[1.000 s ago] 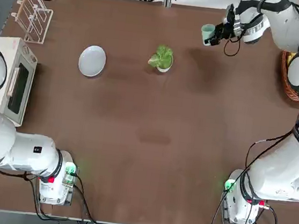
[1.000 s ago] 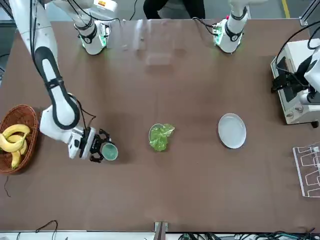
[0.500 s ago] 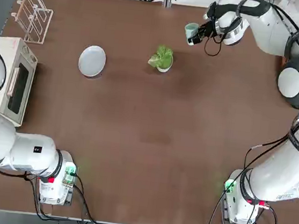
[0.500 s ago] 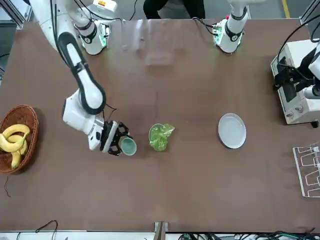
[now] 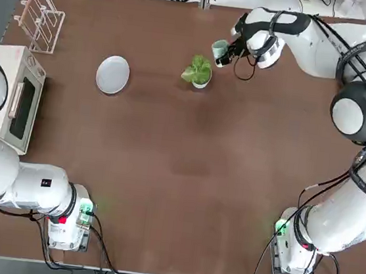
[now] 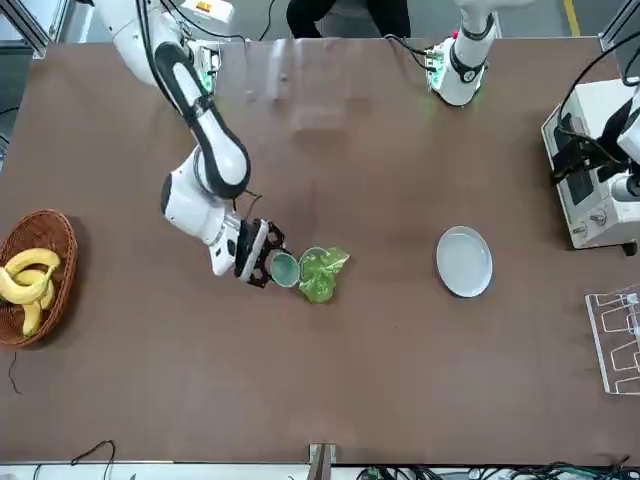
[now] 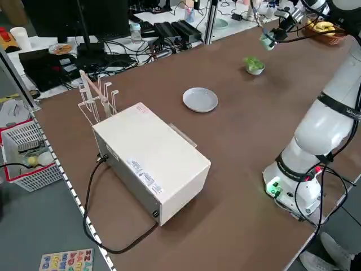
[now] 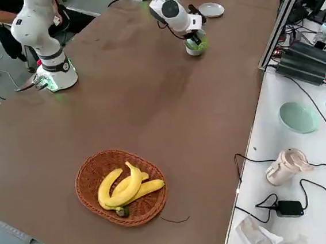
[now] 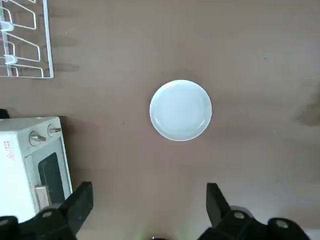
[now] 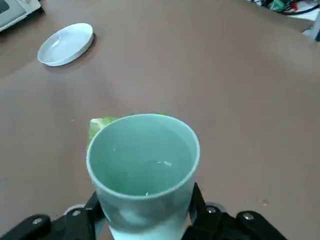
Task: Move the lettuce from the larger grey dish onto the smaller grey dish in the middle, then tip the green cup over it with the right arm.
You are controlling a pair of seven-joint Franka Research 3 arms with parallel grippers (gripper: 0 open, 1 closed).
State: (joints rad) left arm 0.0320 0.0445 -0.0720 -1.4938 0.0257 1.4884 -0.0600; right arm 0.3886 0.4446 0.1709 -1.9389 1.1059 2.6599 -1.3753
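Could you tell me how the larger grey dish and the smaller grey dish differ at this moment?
The larger grey dish is a flat, wide plate and holds nothing; the smaller grey dish is a narrower, deeper bowl with the lettuce in it. The larger grey dish lies apart from both arms, while the right claw holds the green cup right beside the smaller grey dish. Both are round, light grey, and rest on the brown table.

Your lettuce, ruffled light green, heaped in smaller grey dish, mid-table; green cup, mint, tilted, held aloft beside it; larger grey dish, flat, well apart
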